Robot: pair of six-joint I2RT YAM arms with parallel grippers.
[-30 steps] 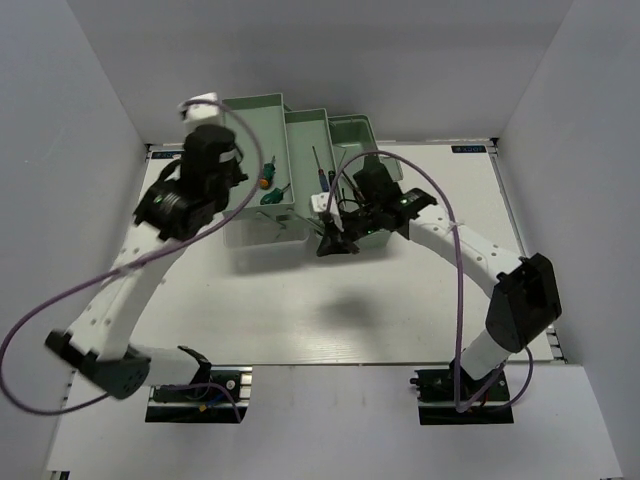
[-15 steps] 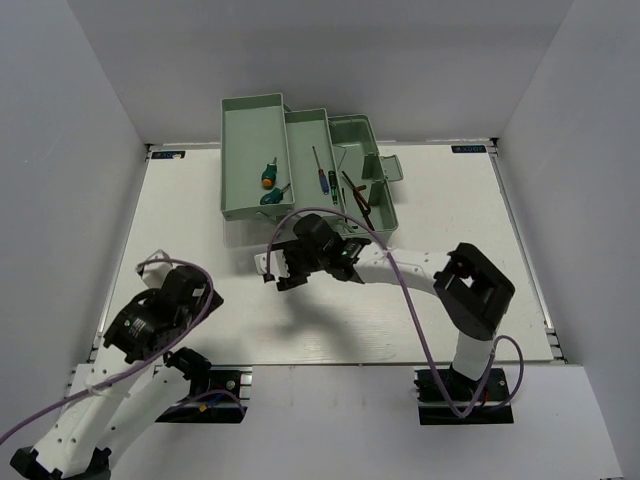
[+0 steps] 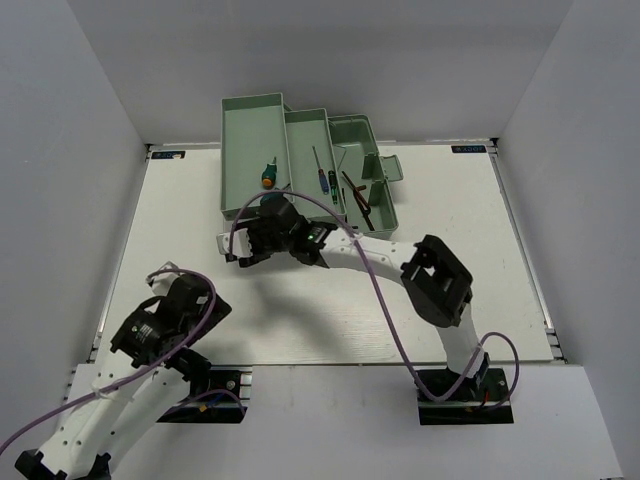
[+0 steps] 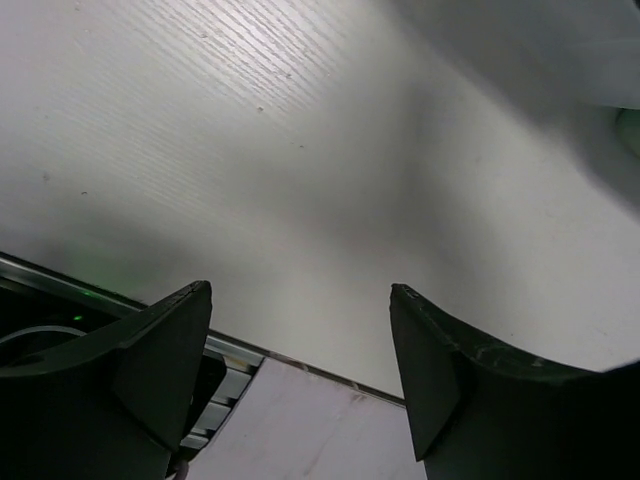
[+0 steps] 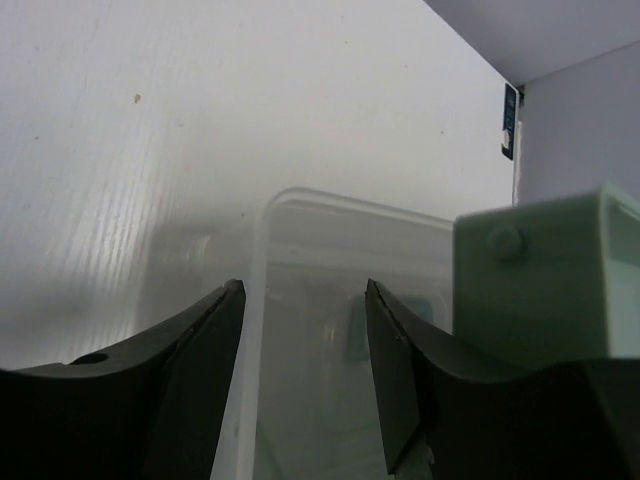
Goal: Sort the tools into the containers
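The containers are the mint-green trays point(image 3: 252, 140) of an opened-out toolbox at the back centre. Tools lie in them: a green-handled screwdriver point(image 3: 268, 175), a blue-handled screwdriver point(image 3: 322, 179) beside a thin dark one point(image 3: 316, 157), and dark hex keys point(image 3: 356, 190). My right gripper point(image 3: 243, 250) point(image 5: 300, 285) hangs open at the toolbox's front left, over its translucent lid point(image 5: 340, 300), with nothing between the fingers. A mint tray corner point(image 5: 545, 270) shows on the right of that view. My left gripper point(image 3: 165, 325) point(image 4: 300, 290) is open and empty, low at the near left.
White walls enclose the table on three sides. The table's near edge with its metal rail point(image 4: 250, 352) lies just under my left gripper. My right arm's elbow point(image 3: 435, 280) stands raised over the right middle of the table.
My left arm has pulled back from the left tray to the near-left corner. My right gripper has slid left along the toolbox's front to the lid. Both grippers have opened.
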